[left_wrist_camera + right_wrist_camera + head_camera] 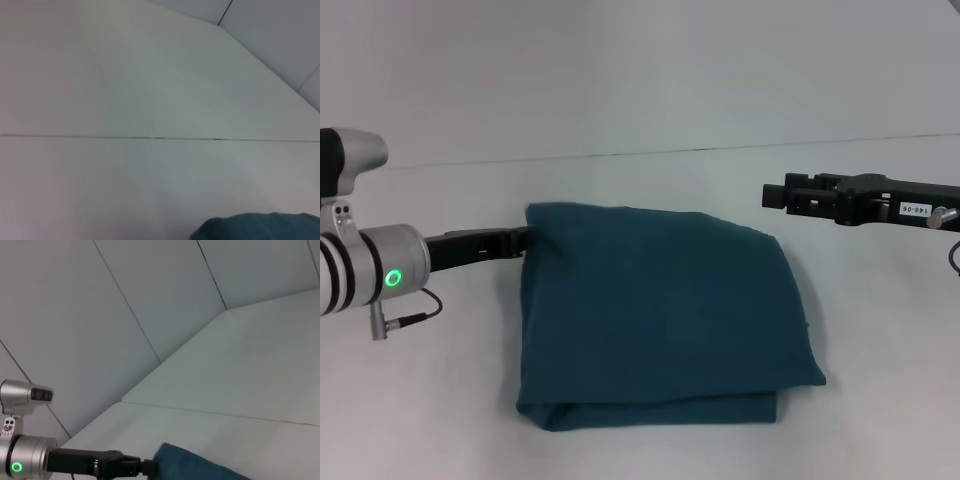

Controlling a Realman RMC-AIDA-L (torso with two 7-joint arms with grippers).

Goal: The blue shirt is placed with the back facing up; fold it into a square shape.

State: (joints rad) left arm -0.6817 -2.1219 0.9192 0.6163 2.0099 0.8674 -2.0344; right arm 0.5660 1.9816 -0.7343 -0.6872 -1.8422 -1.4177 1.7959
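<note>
Teal-blue fabric fills the middle of the head view: the blue shirt lies folded into a rough square on the white desk, its thick folded edge along six o'clock and its three o'clock edge slanting outward toward the near corner. The left hand reaches in from nine o'clock and meets the shirt's far corner at about ten o'clock; its fingers pinch the cloth. The right hand hovers at two o'clock, off the fabric and holding nothing, its opening unclear. Bare desk lies beyond twelve o'clock. In the left wrist view only a rounded edge of the shirt shows against open desk. In the right wrist view the left hand touches the shirt's corner.
</note>
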